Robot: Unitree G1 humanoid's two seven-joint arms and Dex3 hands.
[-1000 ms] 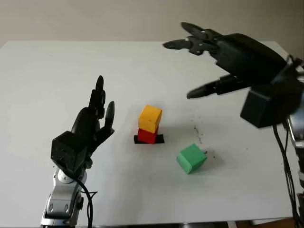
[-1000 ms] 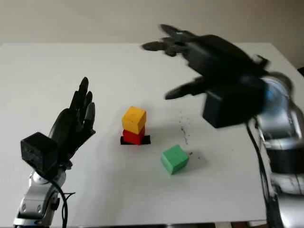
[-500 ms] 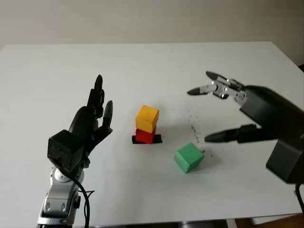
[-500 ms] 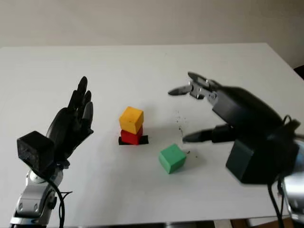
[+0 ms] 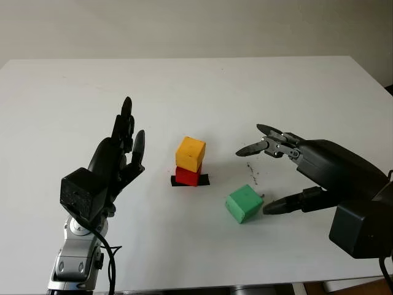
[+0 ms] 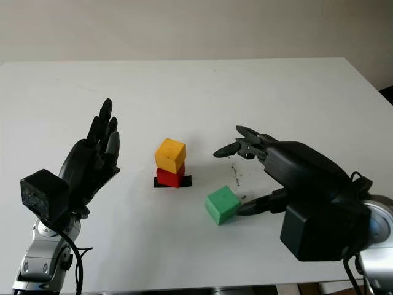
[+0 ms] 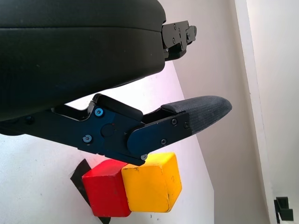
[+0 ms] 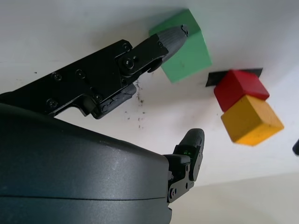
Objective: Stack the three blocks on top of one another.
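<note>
Yellow cube block (image 5: pixel 191 153): centre of the frame in the left eye view, sitting on top of the red one, turned a little out of line with it.
Red cube block (image 5: pixel 188 176): directly beneath the yellow cube block, resting on a small black rectangular marker (image 5: pixel 204 180) stuck flat on the desk.
Green cube block (image 5: pixel 244 204): lower right of the two-block stack, alone on the desk, apart from the stack, rotated so one corner faces the lower edge of the frame.
Dark specks (image 5: pixel 252 167): scattered on the desk surface just above the green cube block.
Right hand (image 5: pixel 288 169): right of centre, black, released and holding nothing; thumb tip (image 5: pixel 270 209) in the air, well above the level of the green cube block; upper fingers (image 5: pixel 253 149) reaching toward the stack, above the block's level.
Right hand in the right wrist view: thumb (image 8: pixel 163 41) in the air, hiding part of the green cube block (image 8: pixel 185 45), stack (image 8: pixel 244 108) beyond it.
Left hand (image 5: pixel 116 158): left of centre, black, released and holding nothing, raised off the desk with fingers pointing up the frame, well apart from the stack.
White flat desk (image 5: pixel 202 92): carrying all three blocks, spanning nearly the full frame.
</note>
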